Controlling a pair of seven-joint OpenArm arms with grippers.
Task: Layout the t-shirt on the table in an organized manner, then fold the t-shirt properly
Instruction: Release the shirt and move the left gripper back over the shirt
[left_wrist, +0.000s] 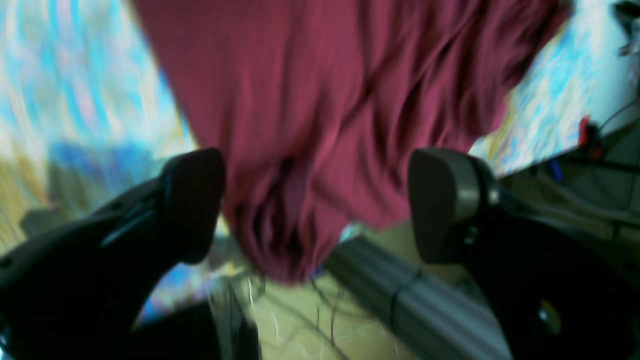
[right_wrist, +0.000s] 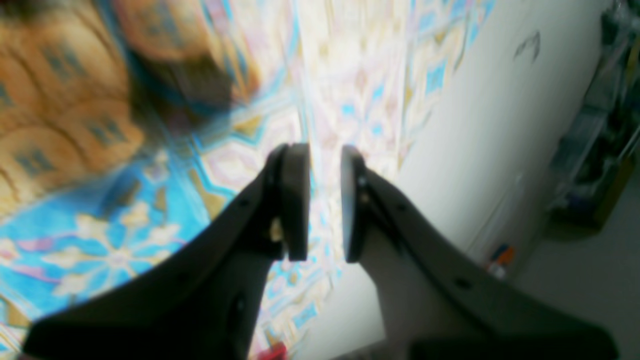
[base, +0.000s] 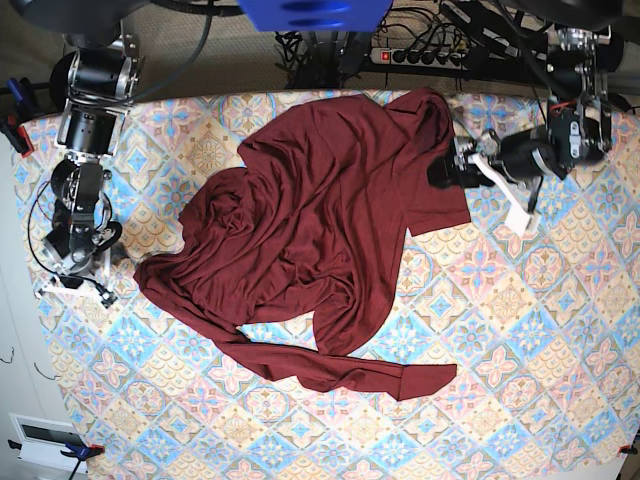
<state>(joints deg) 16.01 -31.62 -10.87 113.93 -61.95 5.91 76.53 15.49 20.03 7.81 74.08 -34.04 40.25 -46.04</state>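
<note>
Left pincer spread wide, raised above the t-shirt edge.

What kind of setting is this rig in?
Likely a lab or workshop test bench, not a home: a table under a tile-pattern cloth, a power strip with cables along its back edge, and one maroon t-shirt as the test piece.

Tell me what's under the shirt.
Only the patterned table cloth shows around the crumpled shirt. Whatever lies beneath the fabric is covered, so nothing else can be confirmed there.
</note>
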